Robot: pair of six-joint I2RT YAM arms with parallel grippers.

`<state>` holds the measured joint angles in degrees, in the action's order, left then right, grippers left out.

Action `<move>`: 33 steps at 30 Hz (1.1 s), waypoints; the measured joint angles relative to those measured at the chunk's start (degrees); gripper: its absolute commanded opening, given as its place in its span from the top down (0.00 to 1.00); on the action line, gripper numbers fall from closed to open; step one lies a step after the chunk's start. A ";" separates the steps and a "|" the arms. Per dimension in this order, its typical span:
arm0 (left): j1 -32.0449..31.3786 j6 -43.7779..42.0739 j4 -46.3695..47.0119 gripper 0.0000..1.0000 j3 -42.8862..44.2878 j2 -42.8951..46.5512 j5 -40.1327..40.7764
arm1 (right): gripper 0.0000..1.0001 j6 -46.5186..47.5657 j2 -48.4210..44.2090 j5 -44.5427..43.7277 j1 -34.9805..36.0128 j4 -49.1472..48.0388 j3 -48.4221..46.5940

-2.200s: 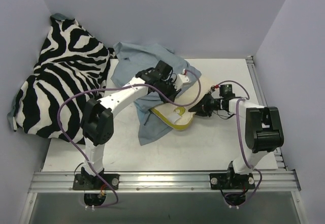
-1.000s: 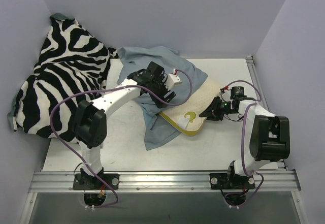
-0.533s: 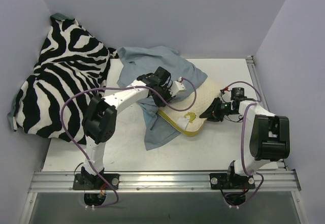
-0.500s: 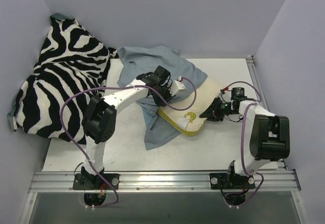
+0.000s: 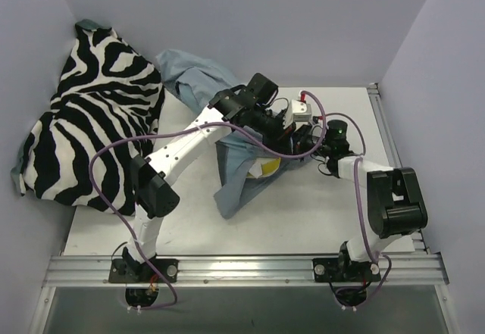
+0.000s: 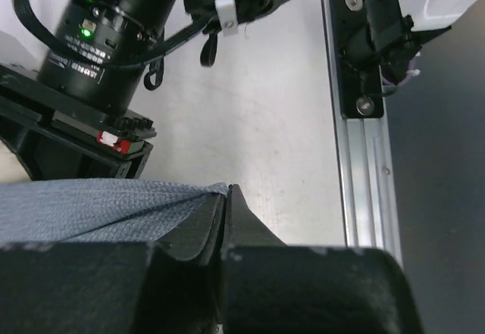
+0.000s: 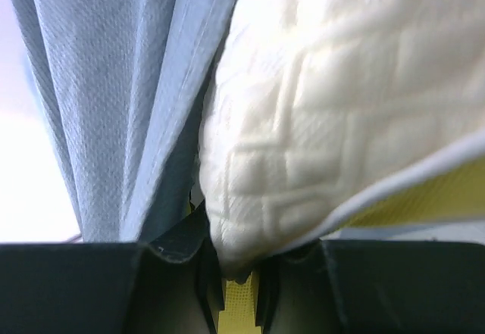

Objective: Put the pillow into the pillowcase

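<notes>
Pillowcase (image 5: pixel 233 186): grey-blue face up, draped mid-surface over the pillow. One end bunches up toward the back wall next to the zebra-print cloth (image 5: pixel 83 122). In the right wrist view its folds hang just beside the pillow.
Pillow (image 5: pixel 267 169): almost all under the pillowcase in the top view, only a small cream and yellow patch peeks out. Right wrist view shows a bumpy cream corner with a yellow edge.
Surface (image 5: pixel 303 216): white, carries both cloths and the pillow.
Left gripper (image 6: pixel 226 205): jaws pinched together on a hem of the pillowcase, cloth runs into the fingers. Sits over the pillow's right end, near the right gripper.
Right gripper (image 7: pixel 239 277): narrow, clamped on the pillow's corner, fingers either side of it.
Progress: looks well along, case covers most of the pillow.
Left to do: likely draw the held hem over the corner in the right gripper, then let go. Can't tell how deep the pillow sits inside.
</notes>
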<state>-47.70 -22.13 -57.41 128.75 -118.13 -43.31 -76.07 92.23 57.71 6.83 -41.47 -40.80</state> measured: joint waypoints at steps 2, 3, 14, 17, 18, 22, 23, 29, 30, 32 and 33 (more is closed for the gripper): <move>1.57 0.50 -0.17 1.00 -4.52 0.28 -2.01 | 1.00 3.65 0.22 -0.70 1.57 2.93 -0.39; 2.34 0.66 -0.24 1.00 -7.19 0.39 -2.49 | 1.00 5.27 0.72 -1.11 1.81 4.04 -0.28; 6.21 0.74 3.56 0.30 -32.74 8.94 6.99 | 1.00 19.54 10.25 -3.76 2.40 14.10 -3.04; 6.21 -2.62 6.10 0.28 -40.57 19.37 8.87 | 1.00 20.85 10.21 -3.23 2.62 15.39 -4.11; 5.84 -4.33 6.67 0.28 -44.02 23.74 9.64 | 1.00 20.61 10.19 -2.86 2.64 15.56 -4.33; -0.11 -11.39 8.44 0.25 -58.47 39.71 13.42 | 1.00 17.57 9.77 -1.84 2.75 14.71 -4.70; -2.54 -12.61 9.25 0.25 -61.75 41.88 14.49 | 1.00 16.79 9.53 -1.75 2.91 14.56 -4.81; -12.90 -16.52 12.74 0.12 -71.97 36.85 25.62 | 1.00 12.61 8.24 -1.18 4.00 13.20 -5.62; -13.35 -16.59 13.70 0.11 -71.97 34.88 27.56 | 1.00 12.07 8.13 -1.18 4.04 13.00 -5.62; -13.79 -17.05 16.37 0.10 -71.95 31.15 31.78 | 1.00 11.21 8.00 -1.01 4.09 12.74 -5.62; -13.90 -17.27 17.44 0.10 -71.80 29.59 33.81 | 1.00 10.91 7.91 -0.87 4.09 12.68 -5.62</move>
<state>-61.60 -39.40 -39.97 56.95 -88.53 -9.50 -65.17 100.14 56.84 10.92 -28.80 -46.41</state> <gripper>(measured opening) 0.895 0.143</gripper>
